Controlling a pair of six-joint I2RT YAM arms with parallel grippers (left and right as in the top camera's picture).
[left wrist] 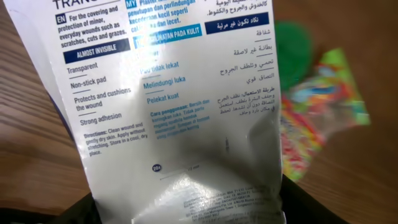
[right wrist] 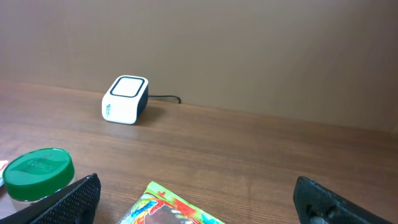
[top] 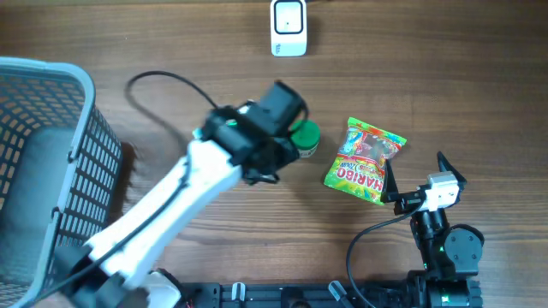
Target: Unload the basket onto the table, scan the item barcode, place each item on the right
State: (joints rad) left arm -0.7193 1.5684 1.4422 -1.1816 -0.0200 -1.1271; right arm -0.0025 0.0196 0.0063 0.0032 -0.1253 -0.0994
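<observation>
A white plaster packet [left wrist: 186,106] with blue printed text fills the left wrist view. My left gripper [left wrist: 193,216] holds its lower edge, and no barcode shows on the side facing the camera. From overhead, the left gripper [top: 276,120] hangs over the table's middle and the packet is hidden under it. The white scanner [top: 288,26] stands at the far edge, also seen in the right wrist view as a small white scanner box [right wrist: 125,99]. My right gripper [top: 418,177] stands open just to the right of a Haribo bag [top: 364,161], with nothing between its fingers.
A green-lidded jar [top: 304,139] sits right beside the left gripper. The Haribo bag [right wrist: 177,208] lies between the right fingers' line of sight. A grey wire basket [top: 51,128] fills the left side. A black cable [top: 163,81] loops behind the left arm.
</observation>
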